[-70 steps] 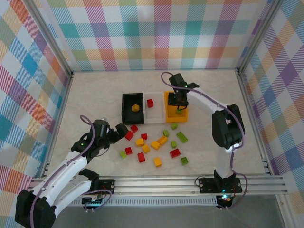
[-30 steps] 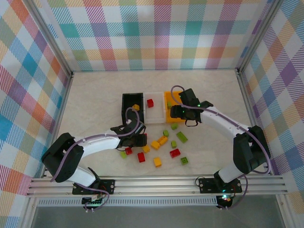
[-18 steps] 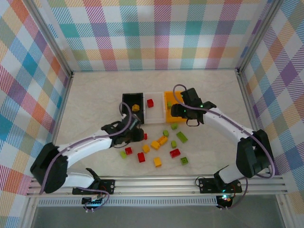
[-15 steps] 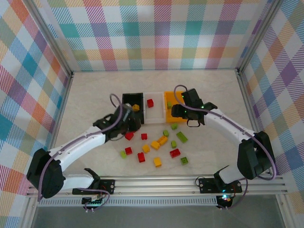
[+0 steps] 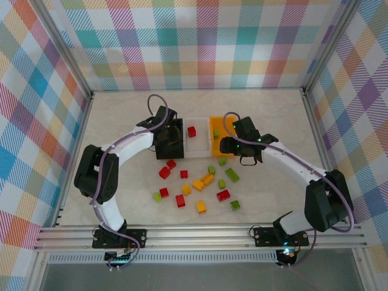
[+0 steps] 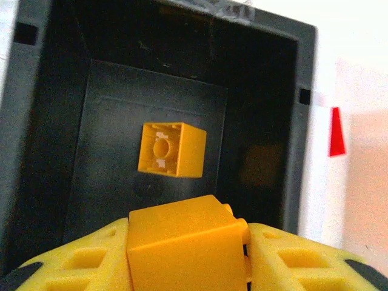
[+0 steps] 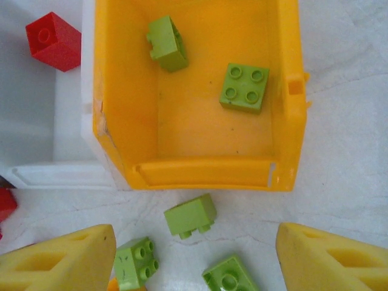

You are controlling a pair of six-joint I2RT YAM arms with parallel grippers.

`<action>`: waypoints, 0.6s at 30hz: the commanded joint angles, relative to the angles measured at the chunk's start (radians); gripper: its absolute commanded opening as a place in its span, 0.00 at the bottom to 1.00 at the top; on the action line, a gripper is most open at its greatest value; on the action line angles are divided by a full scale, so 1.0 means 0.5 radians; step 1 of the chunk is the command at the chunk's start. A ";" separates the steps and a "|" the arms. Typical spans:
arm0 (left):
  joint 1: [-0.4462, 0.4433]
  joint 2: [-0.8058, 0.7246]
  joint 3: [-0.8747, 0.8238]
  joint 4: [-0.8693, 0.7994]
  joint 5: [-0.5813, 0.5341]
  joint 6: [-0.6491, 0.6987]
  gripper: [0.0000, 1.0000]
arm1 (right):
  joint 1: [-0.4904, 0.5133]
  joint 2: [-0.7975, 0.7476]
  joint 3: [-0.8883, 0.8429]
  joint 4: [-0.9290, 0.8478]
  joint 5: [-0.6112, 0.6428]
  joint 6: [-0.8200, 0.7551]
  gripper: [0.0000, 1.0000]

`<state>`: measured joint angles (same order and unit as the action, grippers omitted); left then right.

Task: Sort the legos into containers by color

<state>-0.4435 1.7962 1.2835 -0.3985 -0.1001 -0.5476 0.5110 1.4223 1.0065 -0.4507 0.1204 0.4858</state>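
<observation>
The left arm reaches out over the black bin (image 5: 160, 153), the leftmost of 3 bins set side by side on the desk (image 5: 121, 121). The left fingers (image 6: 106, 276) are clamped on a yellow-orange brick (image 6: 185, 245), which hangs above the bin's open top. On the bin's floor lies a second yellow brick (image 6: 171, 149), hollow underside up.

Against the black bin's right wall stands the white bin (image 5: 200, 148), with 1 red brick (image 5: 191, 131) in it. Next comes the orange bin (image 7: 200, 173), touching the white one. It holds 2 lime green bricks: a tipped green brick (image 7: 167, 43) near its far left corner and a flat green brick (image 7: 244, 87), studs up, toward its right wall.

The right fingers (image 7: 63, 260) stand wide apart with nothing gripped, over the desk just in front of the orange bin. 3 green bricks lie on the desk there, the nearest green brick (image 7: 191, 216) just beside the bin's front wall.

In front of the bins, the loose bricks (image 5: 198, 185) lie scattered on the desk, red, yellow-orange and green mixed.
</observation>
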 commanded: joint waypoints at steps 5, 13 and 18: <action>0.016 -0.021 0.112 -0.039 -0.004 -0.020 0.77 | -0.006 -0.178 -0.088 -0.031 -0.139 -0.027 0.75; -0.052 -0.492 -0.060 0.018 0.119 -0.062 0.88 | 0.055 -0.316 -0.232 -0.103 -0.291 -0.007 0.74; -0.104 -0.897 -0.419 0.140 0.225 -0.150 1.00 | 0.234 -0.391 -0.393 -0.275 -0.305 0.053 0.73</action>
<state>-0.4797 1.4193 1.1576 -0.3523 -0.0357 -0.5896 0.5873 1.2514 0.8455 -0.5098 0.0002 0.4904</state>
